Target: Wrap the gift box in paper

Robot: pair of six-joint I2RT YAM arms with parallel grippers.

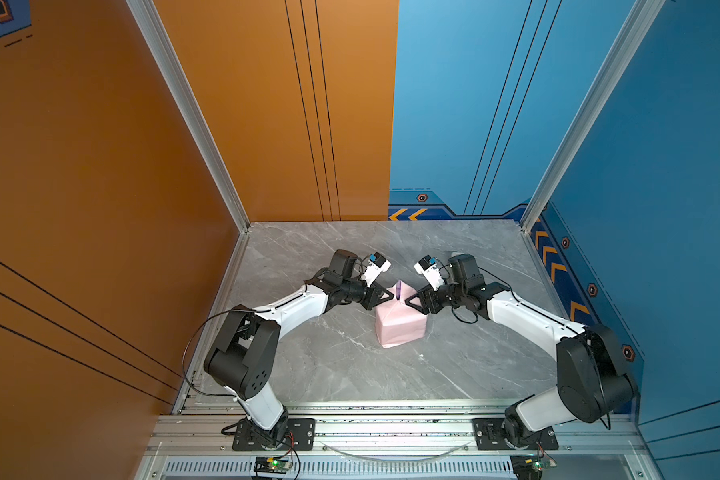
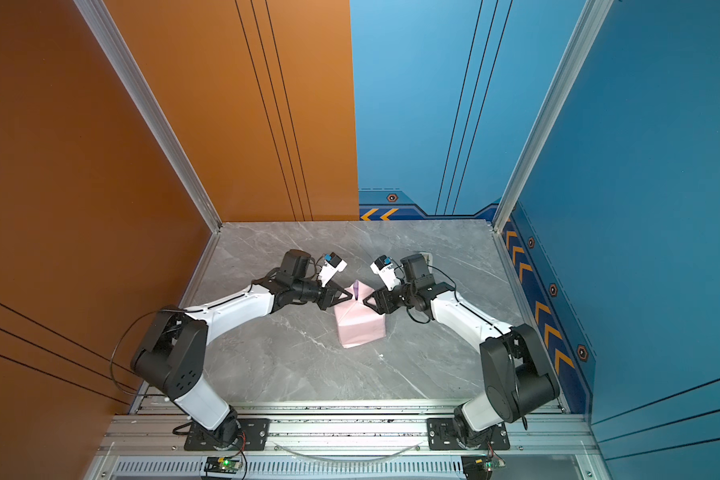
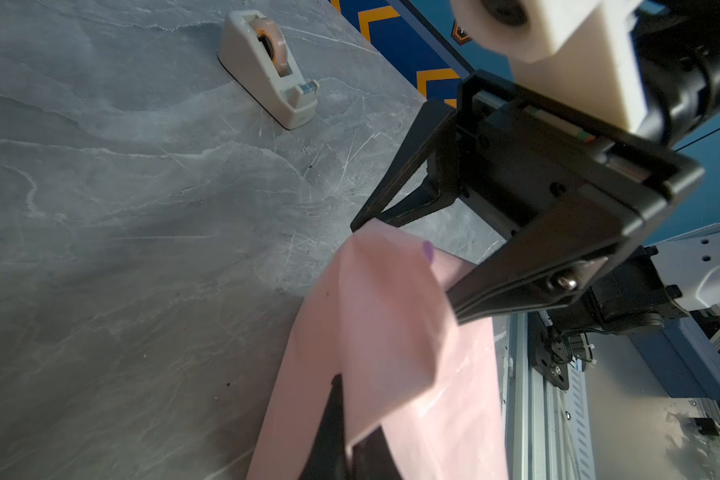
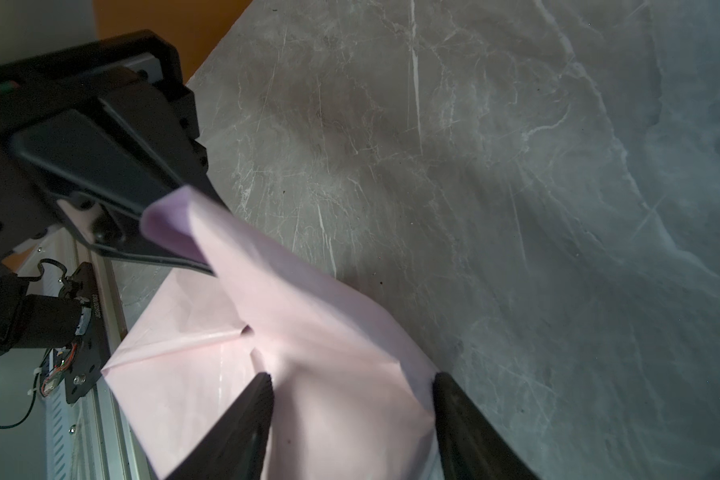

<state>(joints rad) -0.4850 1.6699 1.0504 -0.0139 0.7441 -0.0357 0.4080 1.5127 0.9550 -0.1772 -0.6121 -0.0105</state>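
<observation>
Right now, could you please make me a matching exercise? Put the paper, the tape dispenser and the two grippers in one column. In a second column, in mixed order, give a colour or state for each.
1. paper
2. tape dispenser
3. left gripper
4. right gripper

A. jaws open, astride the paper
B. pale pink, folded into a block shape
C. shut on the paper's raised tip
D. beige, standing alone on the table

Pairs: 1-B, 2-D, 3-C, 4-A

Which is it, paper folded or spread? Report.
Folded: the paper is wrapped into a box shape, pink face out, one flap raised at the far end.
</observation>
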